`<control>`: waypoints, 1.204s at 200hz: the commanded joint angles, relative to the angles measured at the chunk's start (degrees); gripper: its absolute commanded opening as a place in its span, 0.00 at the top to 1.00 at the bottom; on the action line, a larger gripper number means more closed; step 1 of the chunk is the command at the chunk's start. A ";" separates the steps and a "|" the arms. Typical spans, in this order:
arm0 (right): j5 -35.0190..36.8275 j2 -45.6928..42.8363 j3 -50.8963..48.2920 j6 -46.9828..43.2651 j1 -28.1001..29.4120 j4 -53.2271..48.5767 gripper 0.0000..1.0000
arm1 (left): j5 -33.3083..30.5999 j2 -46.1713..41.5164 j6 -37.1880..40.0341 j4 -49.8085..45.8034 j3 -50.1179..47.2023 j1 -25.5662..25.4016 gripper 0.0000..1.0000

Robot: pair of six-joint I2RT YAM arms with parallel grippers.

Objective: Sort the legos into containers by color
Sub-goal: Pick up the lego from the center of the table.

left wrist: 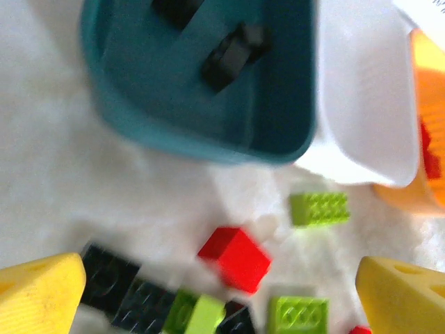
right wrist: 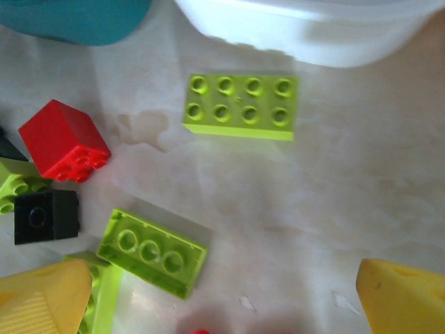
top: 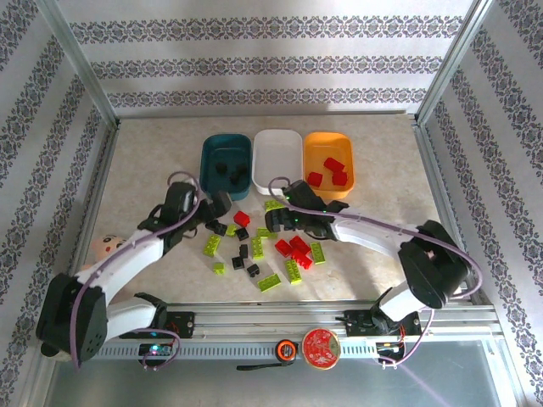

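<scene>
Three trays stand in a row at the back: teal (top: 226, 159) with black legos (top: 231, 172), white (top: 277, 157), and orange (top: 327, 161) with red legos (top: 329, 172). Loose red, lime and black legos (top: 254, 246) lie scattered in front of them. My left gripper (top: 219, 206) hovers open just before the teal tray (left wrist: 208, 104), with a red brick (left wrist: 236, 257) and black bricks (left wrist: 115, 285) below it. My right gripper (top: 284, 216) is open over bare table (right wrist: 222, 299), between an upside-down lime brick (right wrist: 151, 252) and a lime 2x4 brick (right wrist: 240, 106).
A small doll (top: 108, 248) lies at the table's left edge beside the left arm. A tape measure (top: 288, 348) and a red round disc (top: 321, 345) sit on the front rail. Metal frame posts and patterned walls enclose the table.
</scene>
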 commanded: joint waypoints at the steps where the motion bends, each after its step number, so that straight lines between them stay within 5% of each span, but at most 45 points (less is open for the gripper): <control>1: 6.06 5.73 4.16 0.18 0.96 4.15 0.02 | -0.74 -5.16 -1.78 6.54 -5.19 -0.72 0.00; 58: 13.53 17.37 13.71 -0.37 1.03 0.75 0.02 | -1.36 -9.20 0.48 2.40 -6.79 -0.75 0.00; 115: 13.42 22.27 16.34 1.03 -0.12 0.40 0.03 | -0.46 -7.57 -0.72 4.56 -8.23 -0.71 0.00; 187: 12.54 26.85 18.32 0.98 -0.15 1.55 0.16 | -1.08 -6.87 -0.48 4.33 -8.55 -0.67 0.00; 241: 8.86 20.80 12.34 -0.42 -0.14 4.36 0.34 | -2.16 -8.28 0.03 2.94 -8.47 -0.67 0.00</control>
